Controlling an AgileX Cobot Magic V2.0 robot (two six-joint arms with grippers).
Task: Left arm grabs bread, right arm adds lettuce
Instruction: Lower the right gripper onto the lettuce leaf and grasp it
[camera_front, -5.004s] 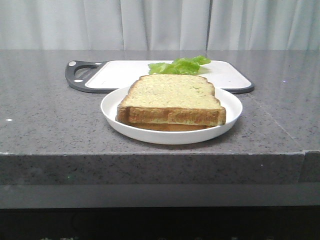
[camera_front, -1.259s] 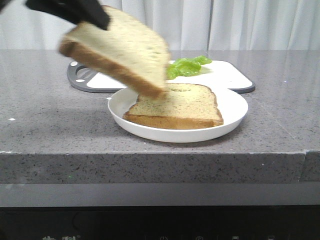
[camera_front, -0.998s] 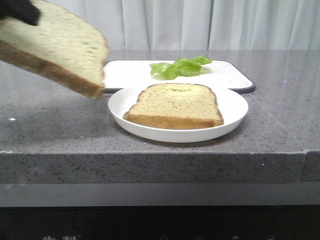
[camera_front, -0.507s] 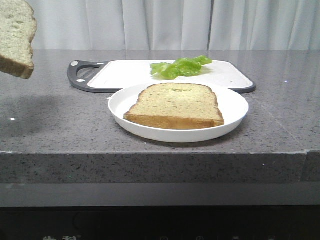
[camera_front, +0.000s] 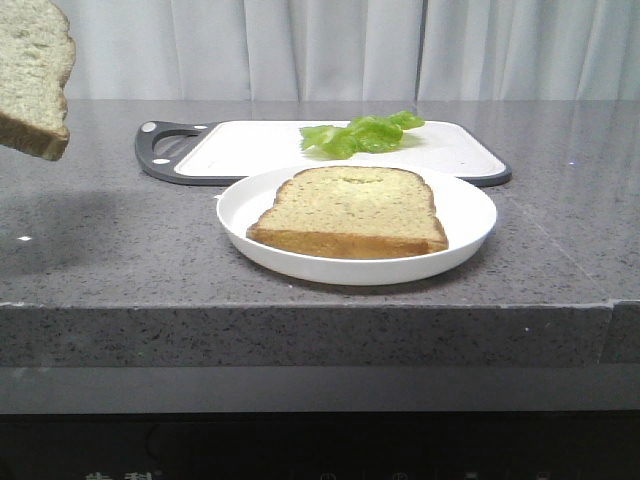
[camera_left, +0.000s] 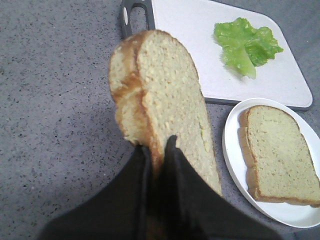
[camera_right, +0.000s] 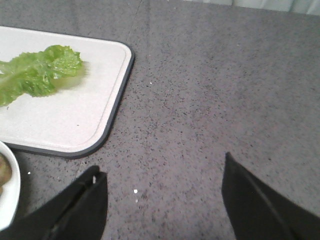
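The thick slice of bread (camera_front: 32, 70) hangs in the air at the far left, well above the counter and cut off by the frame edge. In the left wrist view my left gripper (camera_left: 157, 146) is shut on the crust edge of that bread (camera_left: 167, 90), which stands on edge out from the fingers. The green lettuce (camera_front: 362, 133) lies on the white cutting board (camera_front: 250, 145), also seen as lettuce (camera_left: 246, 44) and lettuce (camera_right: 37, 74). My right gripper (camera_right: 162, 172) is open over bare counter, right of the board, holding nothing.
A white plate (camera_front: 468, 205) near the counter's front edge holds a thinner slice (camera_front: 352, 210). The cutting board has a dark rim and handle (camera_front: 160, 150). Grey curtains hang behind. The counter drops off at the front.
The thick bread was lifted off the plate's slice and carried left and up to the frame edge. Over the last half second it has barely moved.
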